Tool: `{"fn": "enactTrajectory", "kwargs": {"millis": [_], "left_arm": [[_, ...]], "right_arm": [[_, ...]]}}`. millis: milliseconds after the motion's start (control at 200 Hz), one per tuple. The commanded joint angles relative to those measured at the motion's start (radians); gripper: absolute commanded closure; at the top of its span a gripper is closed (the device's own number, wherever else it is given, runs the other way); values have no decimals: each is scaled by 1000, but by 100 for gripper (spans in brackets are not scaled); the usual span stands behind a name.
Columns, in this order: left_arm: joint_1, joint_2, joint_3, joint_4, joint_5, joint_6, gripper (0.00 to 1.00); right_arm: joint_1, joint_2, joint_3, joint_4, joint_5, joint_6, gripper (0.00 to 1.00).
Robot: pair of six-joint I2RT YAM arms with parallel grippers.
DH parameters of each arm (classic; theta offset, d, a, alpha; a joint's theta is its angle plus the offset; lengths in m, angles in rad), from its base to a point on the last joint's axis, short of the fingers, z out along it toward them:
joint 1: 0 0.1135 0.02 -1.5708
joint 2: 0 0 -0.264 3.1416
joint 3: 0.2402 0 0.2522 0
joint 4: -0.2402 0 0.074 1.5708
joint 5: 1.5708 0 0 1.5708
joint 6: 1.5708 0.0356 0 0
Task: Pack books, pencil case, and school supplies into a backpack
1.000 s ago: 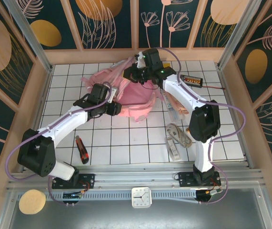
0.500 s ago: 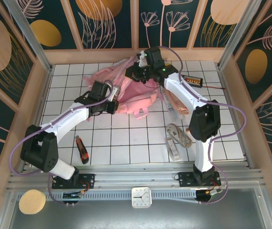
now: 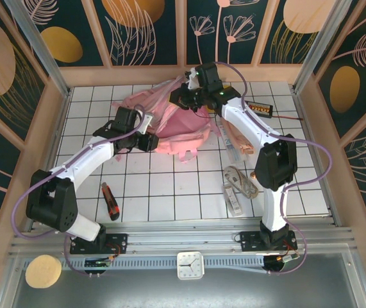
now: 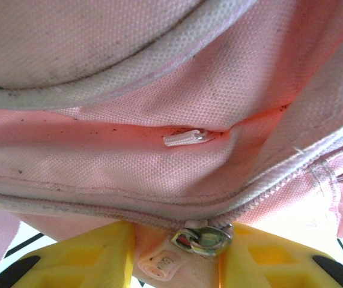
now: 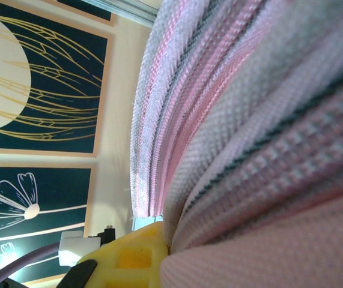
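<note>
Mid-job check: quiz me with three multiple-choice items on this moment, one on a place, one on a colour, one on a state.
1. Where is the knife?
A. on the table beside the left arm
B. at the table's far right corner
C. leaning on the back wall

2. What colour are the fingers of the left gripper?
A. blue
B. green
C. yellow

3. How is the right gripper?
A. open above the table
B. shut on the backpack
C. holding the knife

Answers:
1 A: the top view shows it on the tiles by that arm.
2 C: both show yellow in the left wrist view, either side of the zip slider.
3 B: its wrist view shows pink webbing running right out from the finger.
</note>
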Motion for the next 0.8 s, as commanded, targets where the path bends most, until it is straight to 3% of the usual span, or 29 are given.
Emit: {"fn": "enactTrajectory", "kwargs": {"millis": [0,345,475,796], "left_arm": [[41,26,-22,18,75,6,63],[112,41,-52,55,221,-2,64],[154,13,-76,71,248,-15,46],[163,23,-84,92,299,-24,49]], "right_arm": [[-22,-42,92,39,-15,-39,100],[-26,-32,106,21,-27,-46,100],[-27,-28,104,15,-38,-52,100],[-28,-32,103,15,-50,-57,100]]}}
